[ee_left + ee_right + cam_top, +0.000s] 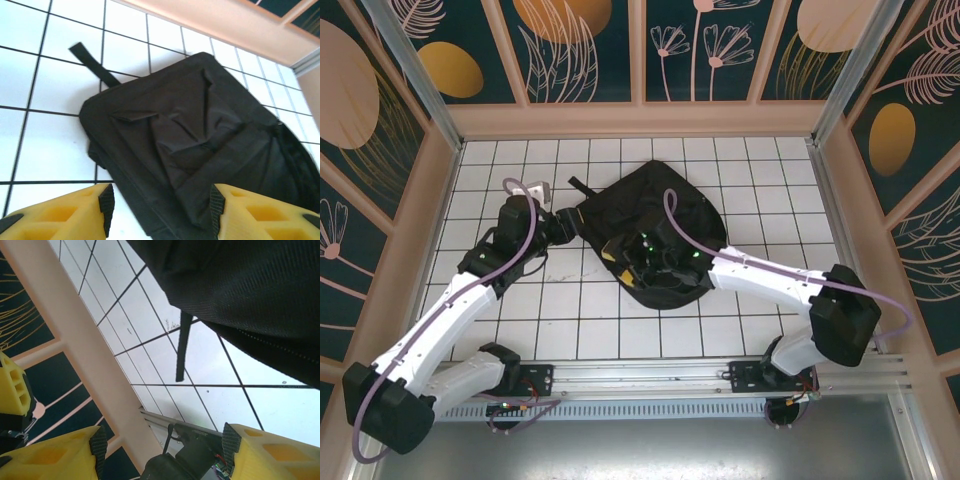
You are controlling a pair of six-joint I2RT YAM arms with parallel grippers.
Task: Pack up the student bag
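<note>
A large black student bag (650,195) is lying near the middle of the white tiled table (740,320), with a strap (92,62) trailing from its far-left corner. The left gripper (160,207) is hovering over the bag's left edge, its fingers (75,215) standing apart and holding nothing. The right gripper (165,440) is sitting at the bag's near side, its fingers (270,450) spread wide with nothing between them.

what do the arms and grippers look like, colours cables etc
The left arm and right arm have white tubular links, chunky black joints and a lilac cable looping along each. Small green lights glow near the right wrist. The left gripper and right gripper have blocky yellow fingers with black pads.
</note>
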